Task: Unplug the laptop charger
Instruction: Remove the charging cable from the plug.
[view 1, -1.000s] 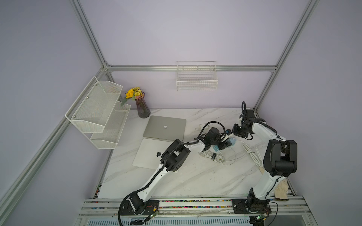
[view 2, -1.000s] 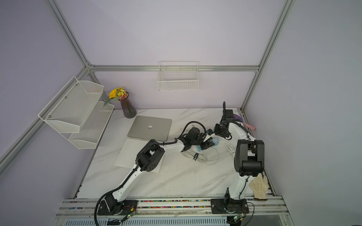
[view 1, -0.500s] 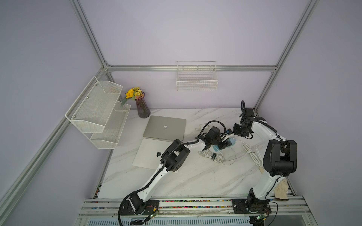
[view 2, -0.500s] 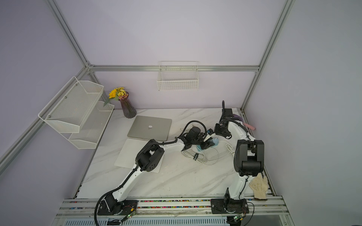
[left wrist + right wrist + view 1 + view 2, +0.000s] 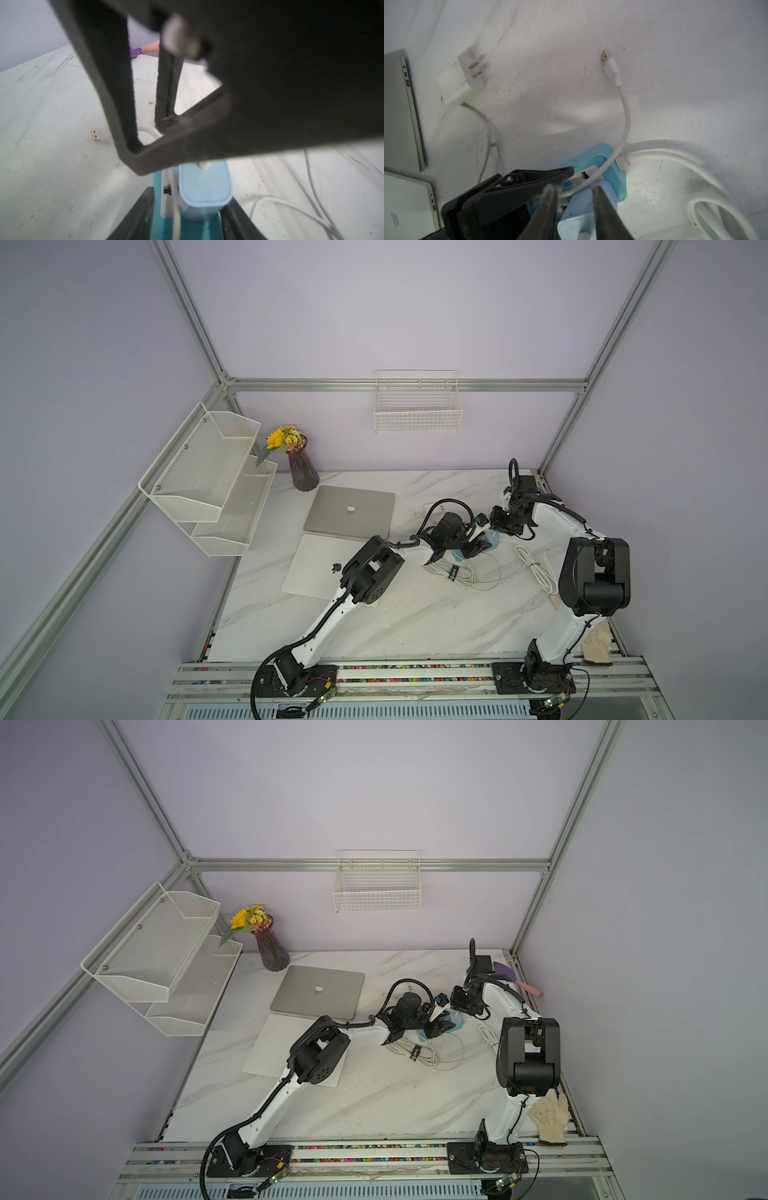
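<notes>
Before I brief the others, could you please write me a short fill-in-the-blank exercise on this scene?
1. The charger lies apart from the strip, its two ___ bare.
2. ___ closed laptops lie on the table.
3. The yellow flowers stand in a dark ___.
4. The glove lies by the ___ arm's base.

Missing words: prongs; Two; vase; right.
</notes>
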